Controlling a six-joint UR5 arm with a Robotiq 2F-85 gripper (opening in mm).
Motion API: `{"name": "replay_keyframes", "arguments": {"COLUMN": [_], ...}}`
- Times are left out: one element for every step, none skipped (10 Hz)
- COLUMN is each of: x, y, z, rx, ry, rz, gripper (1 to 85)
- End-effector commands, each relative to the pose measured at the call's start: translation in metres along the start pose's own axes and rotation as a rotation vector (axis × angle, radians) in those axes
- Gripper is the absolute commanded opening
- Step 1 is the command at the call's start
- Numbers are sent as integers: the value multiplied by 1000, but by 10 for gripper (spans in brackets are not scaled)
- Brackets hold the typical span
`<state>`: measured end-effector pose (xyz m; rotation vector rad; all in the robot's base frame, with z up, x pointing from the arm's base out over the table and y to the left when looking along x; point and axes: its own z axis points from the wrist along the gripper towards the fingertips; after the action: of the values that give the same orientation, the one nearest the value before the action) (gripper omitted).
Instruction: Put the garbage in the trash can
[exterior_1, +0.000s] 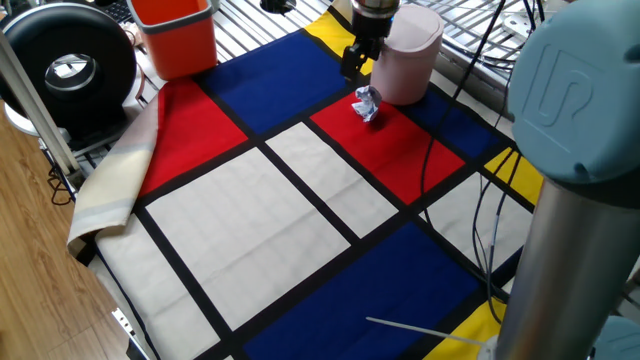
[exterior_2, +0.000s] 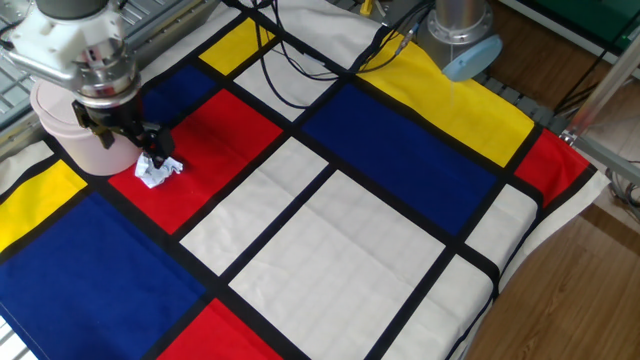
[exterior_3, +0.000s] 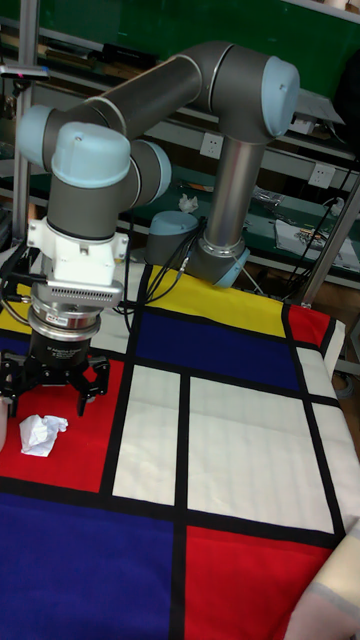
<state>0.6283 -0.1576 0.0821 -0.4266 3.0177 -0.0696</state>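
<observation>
**Now: gripper poised over the paper wad**

The gripper (exterior_3: 50, 392) hangs with its fingers spread, just above the paper wad (exterior_2: 158, 171), which lies on a red square of the cloth (exterior_2: 330, 240) beside the pink trash can (exterior_1: 405, 62).

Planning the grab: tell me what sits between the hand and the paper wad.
Nothing. In the tall fixed view, only bare red cloth separates the open hand from the paper wad.
</observation>
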Motion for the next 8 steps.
{"name": "replay_keyframes", "arguments": {"x": [-1,-2,-4,-4,0,-2,-5,-3], "y": [2,3,2,0,0,2,1,-4], "z": [8,11,12,11,9,7,7,9], "rx": [2,10,29,48,73,76,72,85], "ry": [-11,-15,-22,-24,-7,-6,-14,-8], "rz": [8,12,13,23,40,50,49,37], "gripper": [850,850,850,850,843,823,810,803]}}
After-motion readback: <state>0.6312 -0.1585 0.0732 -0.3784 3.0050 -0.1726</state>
